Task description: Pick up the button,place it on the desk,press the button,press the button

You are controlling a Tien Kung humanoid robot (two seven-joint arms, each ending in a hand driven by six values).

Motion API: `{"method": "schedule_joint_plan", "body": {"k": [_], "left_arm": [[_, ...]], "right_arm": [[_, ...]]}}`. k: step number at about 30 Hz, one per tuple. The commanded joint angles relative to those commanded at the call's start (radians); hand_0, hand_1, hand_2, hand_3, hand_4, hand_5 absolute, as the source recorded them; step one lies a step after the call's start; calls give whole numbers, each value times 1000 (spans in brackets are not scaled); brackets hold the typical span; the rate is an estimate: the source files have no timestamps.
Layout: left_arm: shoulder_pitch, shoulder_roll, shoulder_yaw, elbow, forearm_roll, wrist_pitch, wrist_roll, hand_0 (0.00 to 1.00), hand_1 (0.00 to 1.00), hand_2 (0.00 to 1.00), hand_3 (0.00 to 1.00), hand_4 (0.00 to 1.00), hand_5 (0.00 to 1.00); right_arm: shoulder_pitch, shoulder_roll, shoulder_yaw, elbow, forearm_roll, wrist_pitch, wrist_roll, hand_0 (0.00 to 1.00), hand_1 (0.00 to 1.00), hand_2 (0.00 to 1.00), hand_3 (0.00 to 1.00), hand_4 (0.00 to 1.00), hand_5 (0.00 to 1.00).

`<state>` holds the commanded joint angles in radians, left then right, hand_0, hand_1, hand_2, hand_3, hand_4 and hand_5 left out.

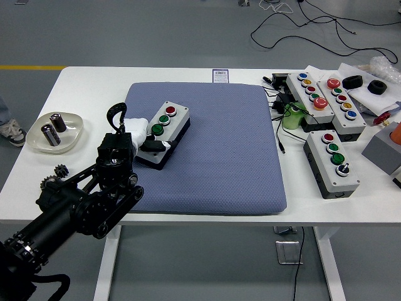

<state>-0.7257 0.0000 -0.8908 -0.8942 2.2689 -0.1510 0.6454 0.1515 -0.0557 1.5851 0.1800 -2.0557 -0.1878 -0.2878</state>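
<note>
Left hand [143, 137] with fingers around the button box [164, 133] on the blue pad [219, 157]; no legible lettering.

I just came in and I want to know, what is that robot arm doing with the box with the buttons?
The robot's left hand is wrapped around the near end of a grey button box with one red and two green buttons. The box sits on a blue-grey padded mat on the white table. More grey button boxes lie off to the right, untouched. The robot's other arm is not in the picture.
</note>
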Motion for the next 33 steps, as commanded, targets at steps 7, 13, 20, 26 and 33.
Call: {"method": "schedule_joint_plan", "body": {"k": [7, 13, 20, 26, 33], "left_arm": [[3, 0, 0, -2, 0, 76, -32, 143, 178, 214, 363, 2, 2], [2, 0, 3, -4, 0, 177, -73, 90, 103, 140, 278, 2, 2], [-2, 0, 7, 15, 0, 223, -194, 69, 82, 109, 242, 2, 2], [-9, 0, 27, 35, 0, 215, -291, 60, 74, 108, 235, 2, 2], [-4, 0, 40, 56, 0, 244, -401, 58, 69, 106, 234, 2, 2]], "right_arm": [[2, 0, 0, 0, 3, -1, 0, 674, 650, 679, 627, 309, 170], [3, 1, 0, 0, 2, -1, 0, 674, 650, 678, 627, 309, 170], [4, 2, -5, 0, 10, -2, -1, 674, 650, 677, 627, 309, 171], [5, 2, -5, 0, 10, -2, -1, 673, 650, 677, 627, 309, 170], [6, 4, -2, 0, 8, -2, -1, 673, 650, 677, 627, 309, 170]]}}
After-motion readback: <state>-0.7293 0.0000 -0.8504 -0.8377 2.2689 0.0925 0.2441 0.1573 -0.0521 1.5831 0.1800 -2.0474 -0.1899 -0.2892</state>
